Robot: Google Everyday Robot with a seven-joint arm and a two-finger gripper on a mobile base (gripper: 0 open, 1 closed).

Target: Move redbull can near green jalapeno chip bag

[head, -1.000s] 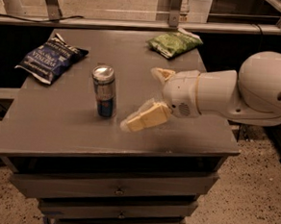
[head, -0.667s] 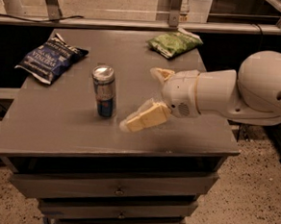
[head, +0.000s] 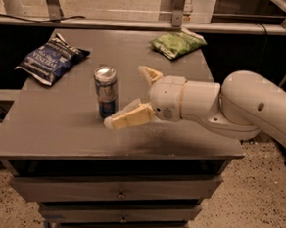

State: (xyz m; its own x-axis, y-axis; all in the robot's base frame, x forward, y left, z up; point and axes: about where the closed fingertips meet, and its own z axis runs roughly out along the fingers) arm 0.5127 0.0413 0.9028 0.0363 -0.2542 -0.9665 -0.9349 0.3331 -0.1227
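The redbull can (head: 106, 91) stands upright on the grey table (head: 58, 129), left of centre. The green jalapeno chip bag (head: 177, 42) lies at the table's far right corner. My gripper (head: 126, 97) is open just right of the can, its two cream fingers spread: one fingertip (head: 115, 122) is low in front of the can's base, the other (head: 145, 72) is behind and to the right. The can is not between the fingers and stands free. My white arm (head: 241, 105) reaches in from the right.
A dark blue chip bag (head: 51, 58) with white lettering lies at the table's far left. The table has drawers (head: 120, 193) below its front edge. A metal rail (head: 139, 25) runs behind the table.
The gripper has moved a little left, closer to the can. The can and both bags have not moved.
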